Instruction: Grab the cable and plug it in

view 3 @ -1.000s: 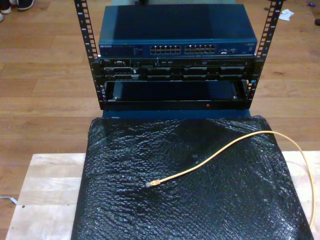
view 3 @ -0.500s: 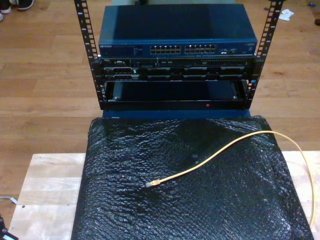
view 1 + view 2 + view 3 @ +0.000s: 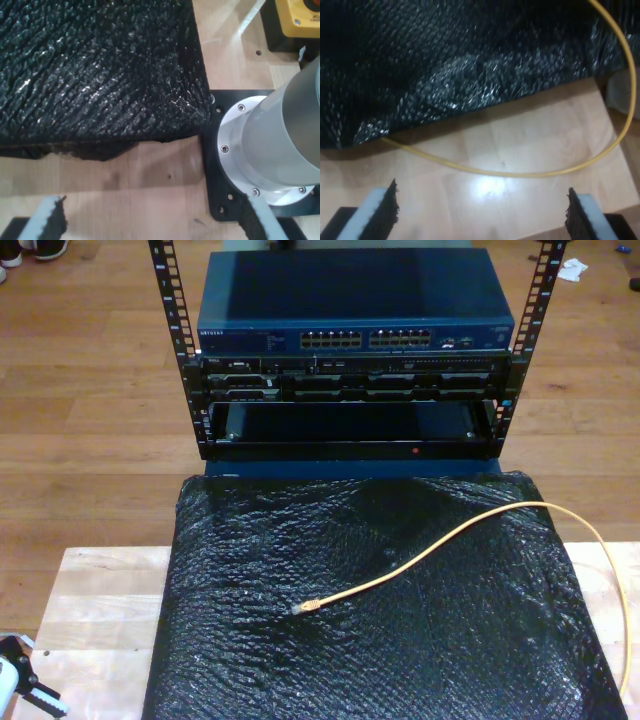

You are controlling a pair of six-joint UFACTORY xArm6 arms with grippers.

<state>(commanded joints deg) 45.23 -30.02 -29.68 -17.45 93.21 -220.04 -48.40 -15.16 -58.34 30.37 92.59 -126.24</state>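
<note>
With both my first gripper (image 3: 150,227) and second gripper (image 3: 482,210) spread wide and empty, the cable (image 3: 420,558) lay across the black bubble wrap (image 3: 250,570), best pinched just behind its plug (image 3: 309,607).

From the exterior view I see the cable (image 3: 455,540) lying on the black bubble-wrap mat (image 3: 370,640) that covers most of the wooden table (image 3: 100,610). Its plug (image 3: 303,608) rests near the mat's middle; the cord runs toward the mat's far right corner, then loops back along the right edge. Beyond the table stands a rack (image 3: 350,350) with a blue network switch (image 3: 355,337). A gripper (image 3: 25,685) pokes in at the view's lower left corner
</note>
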